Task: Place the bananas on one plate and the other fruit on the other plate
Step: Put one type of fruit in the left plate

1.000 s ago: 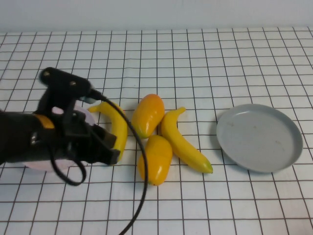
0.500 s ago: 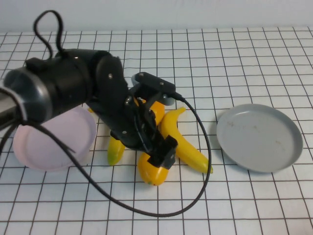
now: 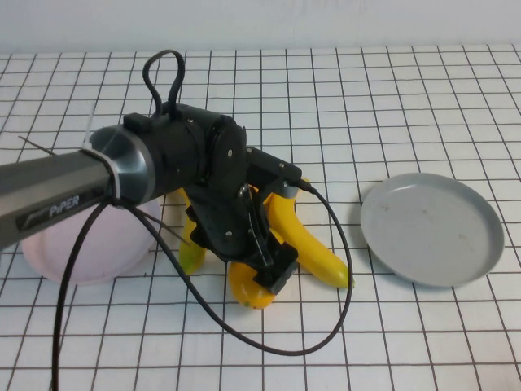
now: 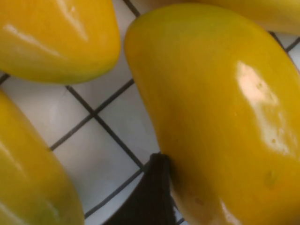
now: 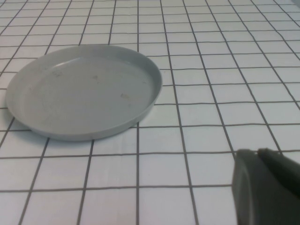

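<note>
High view: the left gripper (image 3: 273, 277) is lowered over the fruit cluster at the middle of the surface (image 3: 391, 342), directly above the near mango (image 3: 248, 289). The pink plate (image 3: 81, 252) lies at 9 o'clock from it, the grey plate (image 3: 431, 228) at 3 o'clock. One banana (image 3: 313, 244) runs from 11 to 5 o'clock.

Left wrist view: a dark fingertip (image 4: 152, 197) is pressed against the near mango's side; the far mango (image 4: 56, 37) lies just beside. The jaws are open; their exact spread cannot be told.

Right wrist view: the right gripper (image 5: 265, 187) is parked near the grey plate, farther from the fruit; its jaws are shut on nothing.
</note>
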Motion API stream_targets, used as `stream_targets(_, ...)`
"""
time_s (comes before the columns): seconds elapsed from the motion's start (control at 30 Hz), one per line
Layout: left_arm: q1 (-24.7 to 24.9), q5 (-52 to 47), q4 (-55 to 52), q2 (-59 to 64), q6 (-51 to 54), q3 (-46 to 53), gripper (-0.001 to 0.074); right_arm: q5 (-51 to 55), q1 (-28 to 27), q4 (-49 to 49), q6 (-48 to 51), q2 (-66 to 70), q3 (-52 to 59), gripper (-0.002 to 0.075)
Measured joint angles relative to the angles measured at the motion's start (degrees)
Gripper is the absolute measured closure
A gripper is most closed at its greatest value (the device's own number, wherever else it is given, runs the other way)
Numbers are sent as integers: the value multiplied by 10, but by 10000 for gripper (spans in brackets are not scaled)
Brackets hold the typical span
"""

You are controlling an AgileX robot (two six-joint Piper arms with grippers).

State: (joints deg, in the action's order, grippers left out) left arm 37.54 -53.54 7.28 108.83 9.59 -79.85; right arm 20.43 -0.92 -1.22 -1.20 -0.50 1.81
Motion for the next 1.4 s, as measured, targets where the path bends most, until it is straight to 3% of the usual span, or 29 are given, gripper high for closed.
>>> stream_targets(0.23,0,7,-1,13,-5,-1,76,0,0,0,0,0,0,743)
stream_targets(0.37,1,9,-12,13,-13,-5,169,0,0,0,0,0,0,743)
stream_targets(0.77,-10,-35,-77,-138,-56,-5,169,0,0,0,0,0,0,742)
stream_targets(1.1,-188,49,-165,-215,-148,163,169,0,0,0,0,0,0,743)
stream_targets(1.4,-286,140,-185,-170,-182,183,169,0,0,0,0,0,0,742)
